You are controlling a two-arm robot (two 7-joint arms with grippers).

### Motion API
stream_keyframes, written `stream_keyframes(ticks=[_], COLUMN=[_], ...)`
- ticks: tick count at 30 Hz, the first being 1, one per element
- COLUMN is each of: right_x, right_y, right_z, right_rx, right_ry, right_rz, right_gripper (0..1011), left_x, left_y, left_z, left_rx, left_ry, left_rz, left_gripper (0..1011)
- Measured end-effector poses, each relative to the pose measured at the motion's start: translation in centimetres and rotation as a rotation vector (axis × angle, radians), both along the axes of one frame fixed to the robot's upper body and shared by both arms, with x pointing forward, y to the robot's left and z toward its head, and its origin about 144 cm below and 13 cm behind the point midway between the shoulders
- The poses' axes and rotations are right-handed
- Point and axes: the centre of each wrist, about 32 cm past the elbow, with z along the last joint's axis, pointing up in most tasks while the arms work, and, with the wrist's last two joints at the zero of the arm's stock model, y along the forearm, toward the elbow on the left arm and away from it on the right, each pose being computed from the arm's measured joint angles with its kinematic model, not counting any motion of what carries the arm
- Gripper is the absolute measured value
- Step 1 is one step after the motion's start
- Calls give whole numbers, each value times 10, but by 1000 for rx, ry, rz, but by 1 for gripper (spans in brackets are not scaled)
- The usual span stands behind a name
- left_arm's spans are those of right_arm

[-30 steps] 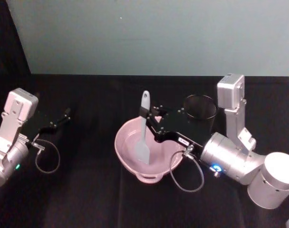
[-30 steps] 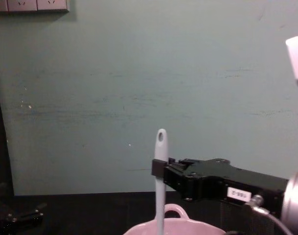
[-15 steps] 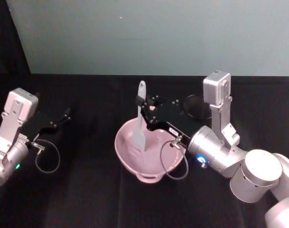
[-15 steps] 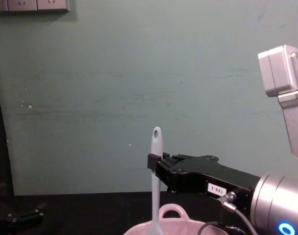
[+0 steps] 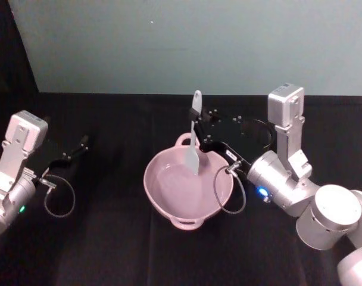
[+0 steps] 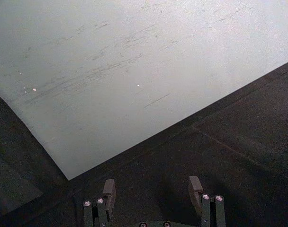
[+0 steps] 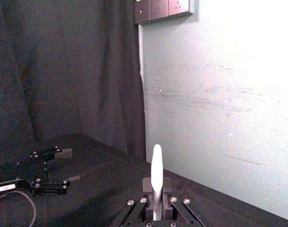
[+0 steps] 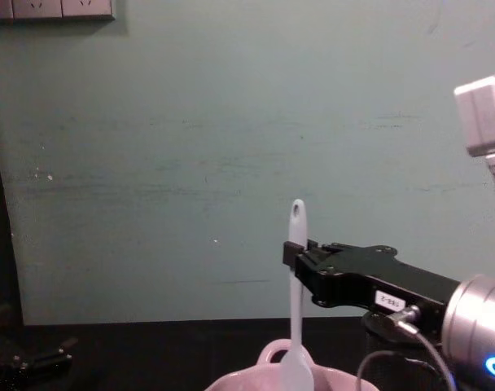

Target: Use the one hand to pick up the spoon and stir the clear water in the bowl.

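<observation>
My right gripper [image 5: 199,130] is shut on the handle of the pale spoon [image 5: 194,143], holding it upright over the pink bowl [image 5: 178,193]. The flat blade dips into the bowl's far side, close to the loop handle. From the chest, the spoon [image 8: 295,269] rises from the bowl [image 8: 243,383] with the right gripper [image 8: 295,248] clamped just under the oval hole. The right wrist view looks along the spoon [image 7: 156,168] between the fingers. My left gripper [image 5: 81,144] rests parked and open at the table's left, fingers [image 6: 108,188] apart on nothing.
A black wire-mesh cup [image 5: 259,134] stands behind the right arm, at the bowl's far right. A grey cable loop [image 5: 225,190] hangs from the right wrist over the bowl's right rim. A black cloth covers the table; a pale wall runs behind it.
The right gripper has carried the spoon from the bowl's middle across to its far side, near the loop handle. The left arm has not moved.
</observation>
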Motion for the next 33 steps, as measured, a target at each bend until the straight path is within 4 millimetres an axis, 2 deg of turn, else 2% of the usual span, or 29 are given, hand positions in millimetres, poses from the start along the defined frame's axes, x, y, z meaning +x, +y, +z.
stream_keyframes(ticks=[12, 33], right_x=[-17, -23], right_y=[-18, -29], right_z=[14, 61], right_rx=[40, 147], right_ry=[28, 116], right_rz=[0, -82], right_gripper=[110, 110], left_x=[0, 0], left_y=[0, 0], left_z=[0, 0], left_rx=[0, 0], left_ry=[0, 0], left_rz=[0, 0], left_gripper=[1011, 1011])
